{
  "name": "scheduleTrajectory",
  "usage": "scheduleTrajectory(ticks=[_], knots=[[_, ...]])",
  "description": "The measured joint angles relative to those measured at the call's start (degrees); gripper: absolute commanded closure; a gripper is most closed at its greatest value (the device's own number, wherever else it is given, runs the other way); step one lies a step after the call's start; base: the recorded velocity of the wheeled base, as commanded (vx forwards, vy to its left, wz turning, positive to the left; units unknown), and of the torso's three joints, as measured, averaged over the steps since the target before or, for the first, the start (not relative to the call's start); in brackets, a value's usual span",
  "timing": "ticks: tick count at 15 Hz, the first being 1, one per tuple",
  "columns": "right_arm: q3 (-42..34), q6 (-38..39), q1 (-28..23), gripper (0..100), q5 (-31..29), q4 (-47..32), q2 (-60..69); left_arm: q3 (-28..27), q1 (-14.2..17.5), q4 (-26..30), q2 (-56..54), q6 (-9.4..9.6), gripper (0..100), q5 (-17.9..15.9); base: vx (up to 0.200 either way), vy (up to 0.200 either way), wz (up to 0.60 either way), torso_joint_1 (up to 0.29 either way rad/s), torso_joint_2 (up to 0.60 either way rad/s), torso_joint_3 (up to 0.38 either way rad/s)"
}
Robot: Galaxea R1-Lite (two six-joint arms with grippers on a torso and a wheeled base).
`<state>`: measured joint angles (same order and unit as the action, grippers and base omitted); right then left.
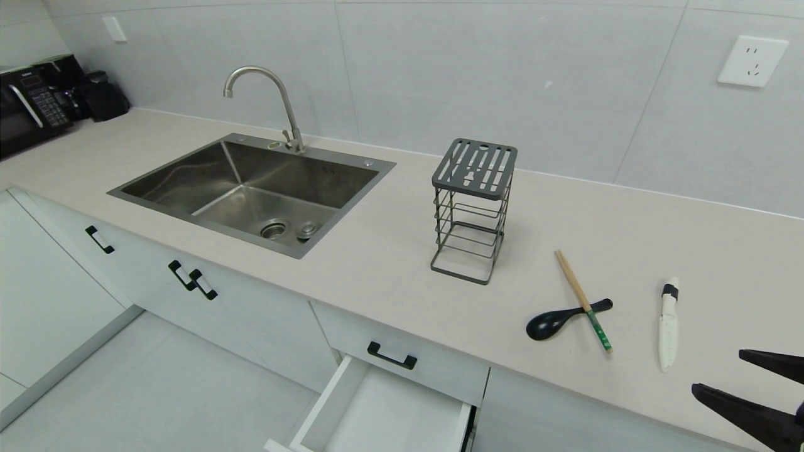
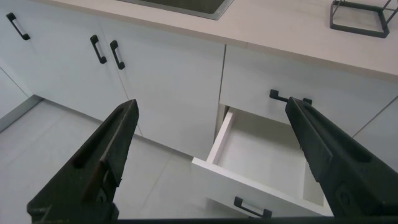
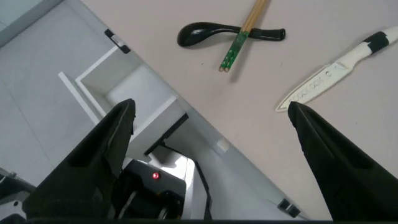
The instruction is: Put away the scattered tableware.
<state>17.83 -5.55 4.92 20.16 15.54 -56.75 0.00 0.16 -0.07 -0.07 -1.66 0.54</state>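
A black spoon [image 1: 559, 320] lies on the counter with a pair of wooden chopsticks [image 1: 583, 300] crossed over its handle. Right of them is a white knife [image 1: 668, 323] with a black band. My right gripper [image 1: 717, 371] hangs open at the counter's front right, just beyond the knife's tip, holding nothing. The right wrist view looks down on the spoon [image 3: 199, 34], the chopsticks [image 3: 239, 37] and the knife [image 3: 333, 71] past its open gripper [image 3: 211, 109]. My left gripper [image 2: 211, 106] is open and empty, high in front of the cabinets, facing the pulled-out white drawer [image 2: 214, 146].
A grey wire cutlery rack [image 1: 474, 210] stands mid-counter, left of the utensils. The steel sink [image 1: 188, 210] with its tap [image 1: 264, 94] is farther left. The open drawer [image 1: 320, 402] juts out below the counter edge. A black microwave [image 1: 28, 107] sits at the far left.
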Motion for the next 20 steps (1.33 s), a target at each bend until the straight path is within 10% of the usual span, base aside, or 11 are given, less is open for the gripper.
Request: scheduleTrajectory(ticks=[20], knots=[[16.66, 0.93, 10.45, 0, -13.98, 9.25, -41.09, 0.0, -0.02, 0.0, 0.0, 0.0, 0, -0.02, 0.0, 0.0, 0.0, 0.0, 0.0, 0.0]])
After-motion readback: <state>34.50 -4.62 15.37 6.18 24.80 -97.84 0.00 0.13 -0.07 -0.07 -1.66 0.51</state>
